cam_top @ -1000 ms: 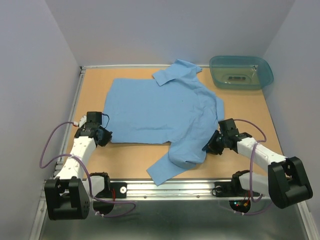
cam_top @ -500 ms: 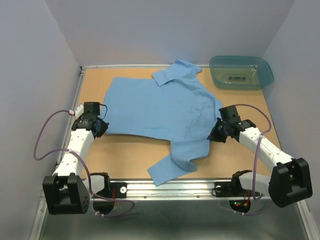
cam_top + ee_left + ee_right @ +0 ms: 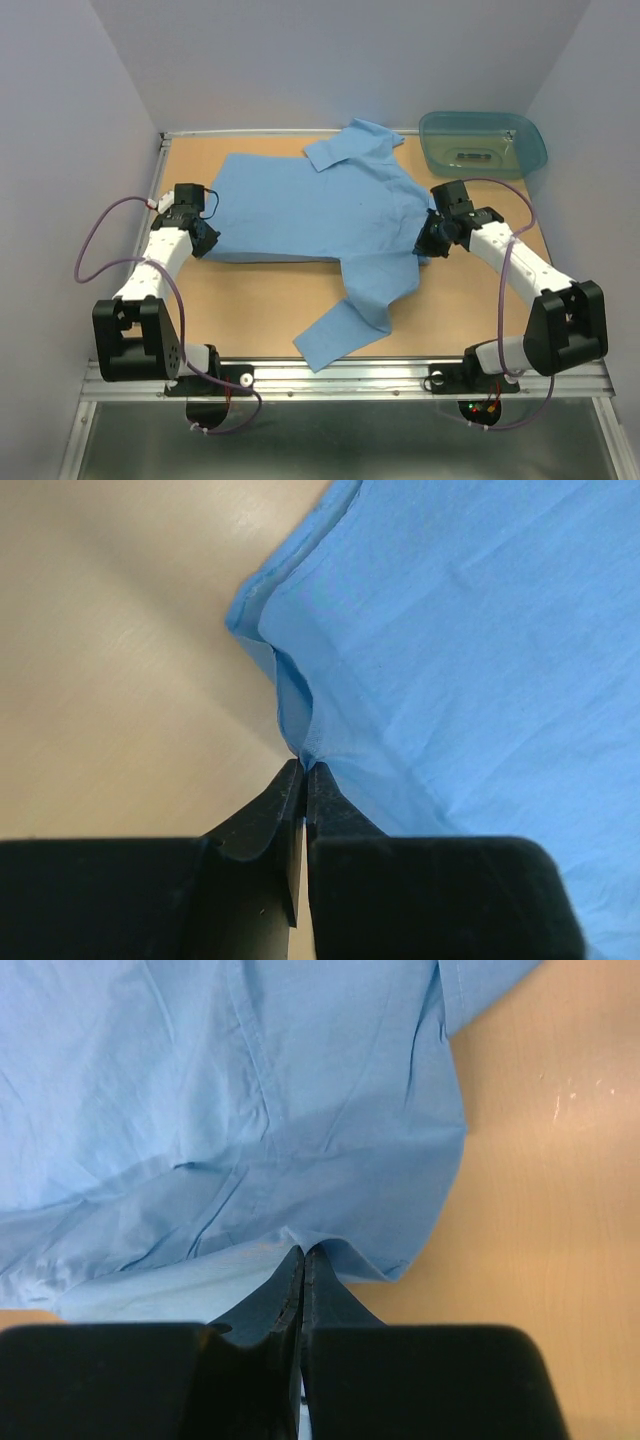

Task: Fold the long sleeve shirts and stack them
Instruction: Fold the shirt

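The long sleeve shirt (image 3: 310, 210) lies across the middle of the table (image 3: 250, 300). One sleeve (image 3: 345, 148) is at upper centre and the other (image 3: 340, 325) trails to lower centre. The tub (image 3: 483, 145) sits in the upper right corner, apart from the shirt. The left gripper (image 3: 207, 243) is at the shirt's left edge and the right gripper (image 3: 424, 245) at its right edge.

Bare board near the front; shirt (image 3: 310, 215) and teal tub (image 3: 483, 145) take the rest.
The shirt covers the middle of the table (image 3: 260, 300), one sleeve (image 3: 335, 335) trailing to the near edge. Bare wood shows near-left, near-right of the sleeve and along the left rim. The teal tub blocks the far right corner. Walls (image 3: 60, 150) close in on three sides. The left gripper (image 3: 204, 240) and right gripper (image 3: 426, 242), pinched on the shirt's edges, bar the flanks.
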Controlling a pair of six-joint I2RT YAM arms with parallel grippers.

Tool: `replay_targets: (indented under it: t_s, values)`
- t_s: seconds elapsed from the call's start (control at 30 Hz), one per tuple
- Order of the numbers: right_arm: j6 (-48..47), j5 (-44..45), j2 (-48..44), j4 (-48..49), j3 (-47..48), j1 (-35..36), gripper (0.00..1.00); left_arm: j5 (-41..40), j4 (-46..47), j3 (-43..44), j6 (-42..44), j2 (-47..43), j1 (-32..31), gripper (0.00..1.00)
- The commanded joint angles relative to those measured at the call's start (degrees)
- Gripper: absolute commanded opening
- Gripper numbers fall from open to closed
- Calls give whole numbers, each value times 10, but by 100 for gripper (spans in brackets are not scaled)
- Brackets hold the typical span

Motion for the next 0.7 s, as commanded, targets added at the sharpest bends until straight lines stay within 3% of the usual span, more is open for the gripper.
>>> replay_targets:
  t_s: [0.0,0.4,0.67]
  values:
    - [-31,31,29,-4,48,-9,1,-15,30,35,25,33,-2,14]
    - [-51,68,120,19,92,-11,1,-7,64,92,54,160,-2,15]
    - [-60,82,151,22,127,-16,1,-39,73,130,57,187,-2,15]
